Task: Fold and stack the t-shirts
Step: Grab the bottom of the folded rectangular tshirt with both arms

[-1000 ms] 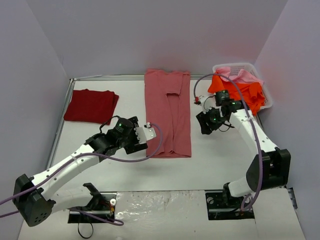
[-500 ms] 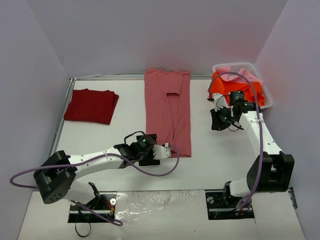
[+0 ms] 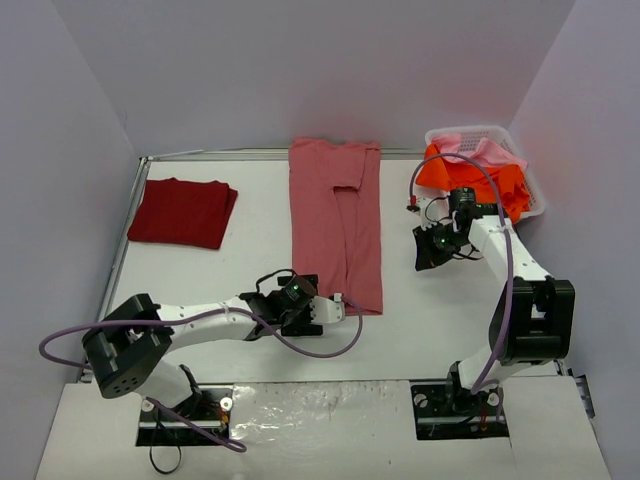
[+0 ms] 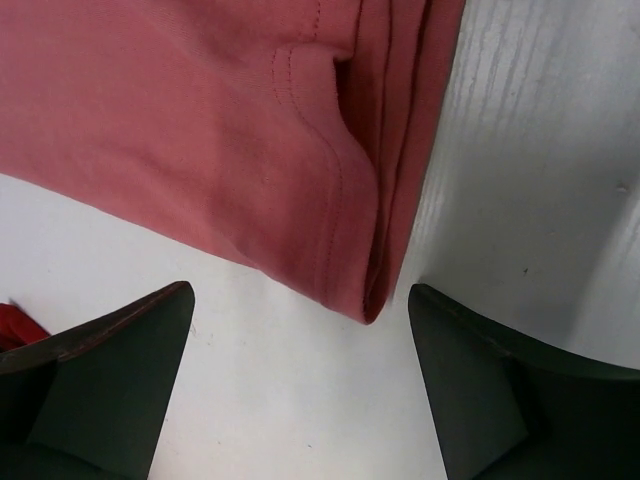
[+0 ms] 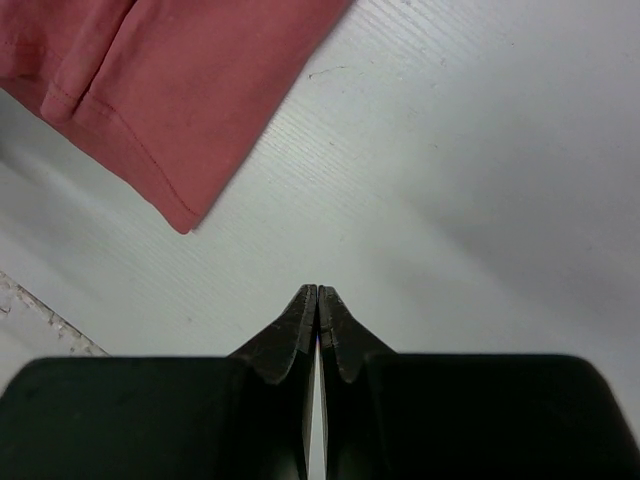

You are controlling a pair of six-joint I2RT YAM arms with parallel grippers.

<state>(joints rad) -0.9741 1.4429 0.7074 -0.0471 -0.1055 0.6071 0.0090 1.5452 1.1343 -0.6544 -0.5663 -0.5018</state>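
Where overhead blurs, wrist shows rose t-shirt (image 4: 200,130) layered.

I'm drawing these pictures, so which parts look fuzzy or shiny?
Left wrist view: the rose-red cloth t-shirt shows sharp stitching, while the open black left claw looks dark and soft-edged. Right wrist view: the shut right claw is featureless black; the white table grain is crisp. Top view: faint shadows, glare on the crinkly white sheet between the bases.
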